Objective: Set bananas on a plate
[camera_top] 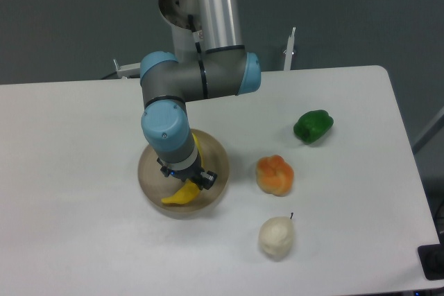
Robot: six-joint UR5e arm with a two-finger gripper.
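One two-finger gripper (pixel 187 177) of mine hangs low over the round beige-grey plate (pixel 215 154), and whether its fingers grip anything I cannot tell, since my wrist hides them. Just under it the curved bright yellow banana (pixel 180 195) lies in the plate, near the white table's (pixel 69 171) middle. Toward the right edge sit an orange lumpy fruit (pixel 275 174), a pale cream pear-like fruit (pixel 277 236) and a green pepper (pixel 313 125).
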